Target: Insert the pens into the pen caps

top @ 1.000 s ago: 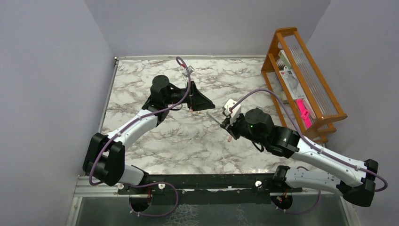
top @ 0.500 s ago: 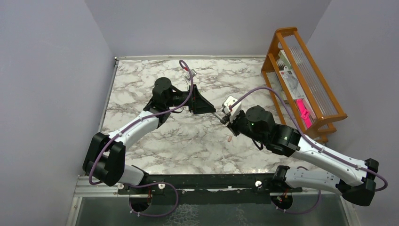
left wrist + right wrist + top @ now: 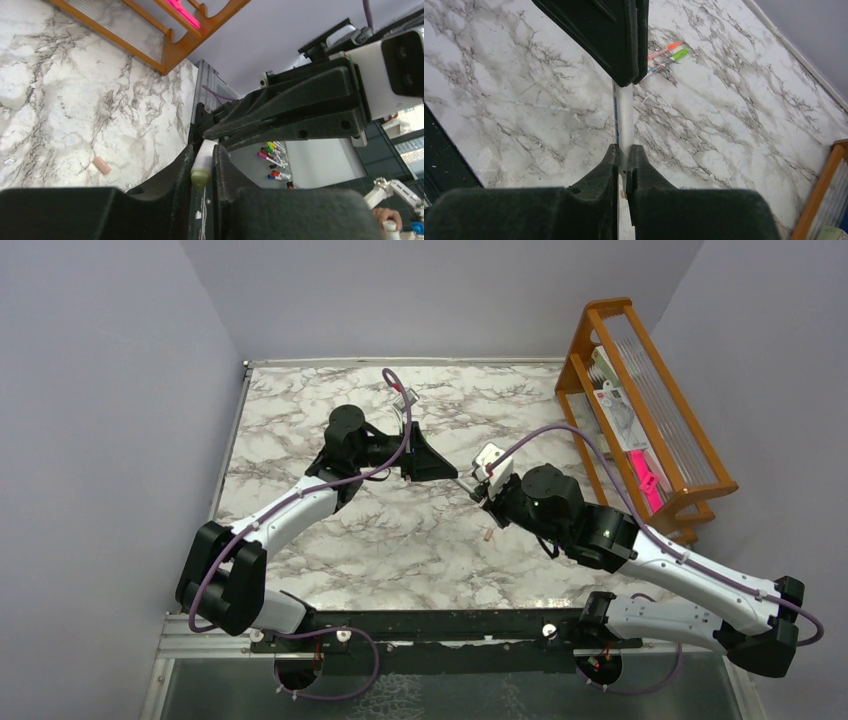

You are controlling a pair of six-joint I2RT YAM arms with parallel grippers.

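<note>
Pink item (image 3: 646,481) in wooden rack (image 3: 606,306)

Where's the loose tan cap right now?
Top view: the tan cap lies on the marble table, just on the near side of the right tool, which holds a pen with the left tool.

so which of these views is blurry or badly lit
Top external: even light, sharp, faint shadows on the table. Left wrist: left fingers dark and soft, pen clearer. Right wrist: right fingers blurred, table sharp.

Far end of the pen (image 3: 625,117) hidden inside left hand (image 3: 628,80).
</note>
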